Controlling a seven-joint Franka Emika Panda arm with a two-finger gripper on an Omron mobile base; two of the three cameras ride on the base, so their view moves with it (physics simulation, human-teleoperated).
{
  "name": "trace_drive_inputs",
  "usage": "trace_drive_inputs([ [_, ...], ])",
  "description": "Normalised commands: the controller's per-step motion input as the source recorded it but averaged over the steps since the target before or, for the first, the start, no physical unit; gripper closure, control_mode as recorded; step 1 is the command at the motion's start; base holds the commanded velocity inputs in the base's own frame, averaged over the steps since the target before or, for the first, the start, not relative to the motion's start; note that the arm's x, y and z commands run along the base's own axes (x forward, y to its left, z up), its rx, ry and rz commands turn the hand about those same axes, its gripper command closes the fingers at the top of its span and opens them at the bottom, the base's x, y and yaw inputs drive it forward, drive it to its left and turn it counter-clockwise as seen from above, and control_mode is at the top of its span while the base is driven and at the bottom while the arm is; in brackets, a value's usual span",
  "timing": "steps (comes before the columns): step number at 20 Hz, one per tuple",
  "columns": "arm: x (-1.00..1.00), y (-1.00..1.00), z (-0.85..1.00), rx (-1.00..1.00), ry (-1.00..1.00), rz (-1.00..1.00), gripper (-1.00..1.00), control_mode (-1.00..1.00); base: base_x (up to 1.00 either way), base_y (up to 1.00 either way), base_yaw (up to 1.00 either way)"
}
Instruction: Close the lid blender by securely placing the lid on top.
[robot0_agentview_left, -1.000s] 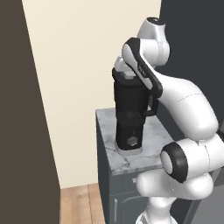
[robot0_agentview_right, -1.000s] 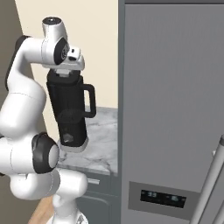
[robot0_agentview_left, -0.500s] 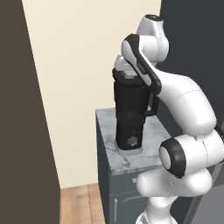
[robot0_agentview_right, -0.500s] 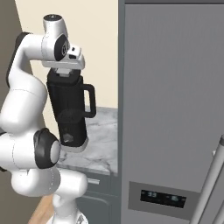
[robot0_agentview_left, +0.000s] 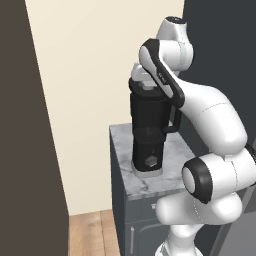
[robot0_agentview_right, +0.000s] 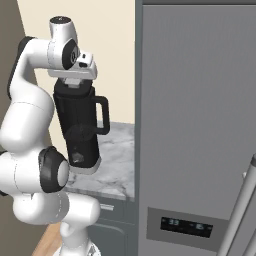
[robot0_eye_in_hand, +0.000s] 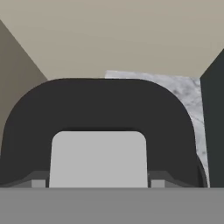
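Observation:
The black blender (robot0_agentview_left: 148, 132) (robot0_agentview_right: 79, 131) stands upright on a marble counter top (robot0_agentview_left: 170, 150), its loop handle (robot0_agentview_right: 102, 116) towards the fridge. The black lid (robot0_eye_in_hand: 100, 105) with its pale grey knob (robot0_eye_in_hand: 98, 157) lies flat at the jar's top rim (robot0_agentview_left: 146, 89) (robot0_agentview_right: 73, 90), seemingly in contact. My gripper (robot0_eye_in_hand: 98, 183) points straight down over the jar (robot0_agentview_left: 144, 81) (robot0_agentview_right: 75, 79). It is shut on the lid, one grey fingertip (robot0_eye_in_hand: 37, 181) against each side of the knob.
A tall grey fridge (robot0_agentview_right: 200, 125) stands close on the right of the counter. A dark brown panel (robot0_agentview_left: 25, 125) rises on the left and a beige wall (robot0_agentview_left: 90, 60) runs behind. The dark cabinet (robot0_agentview_left: 125, 220) sits below the marble.
The hand has hardly moved, and the lid still sits at the jar's top. The blender has not moved.

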Motion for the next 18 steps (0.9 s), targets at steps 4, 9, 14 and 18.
trace_drive_inputs([
  [4,0.00,-0.23,0.00,0.00,0.08,0.00,1.00,-1.00,0.00,0.00,0.00],
  [9,0.00,-0.20,0.00,-0.02,0.15,0.00,1.00,-1.00,0.00,0.00,0.00],
  [14,0.00,-0.18,0.00,-0.03,0.23,-0.03,1.00,-1.00,0.00,0.00,0.00],
  [18,0.00,-0.22,-0.11,-0.04,0.17,-0.04,1.00,-1.00,0.00,0.00,0.00],
])
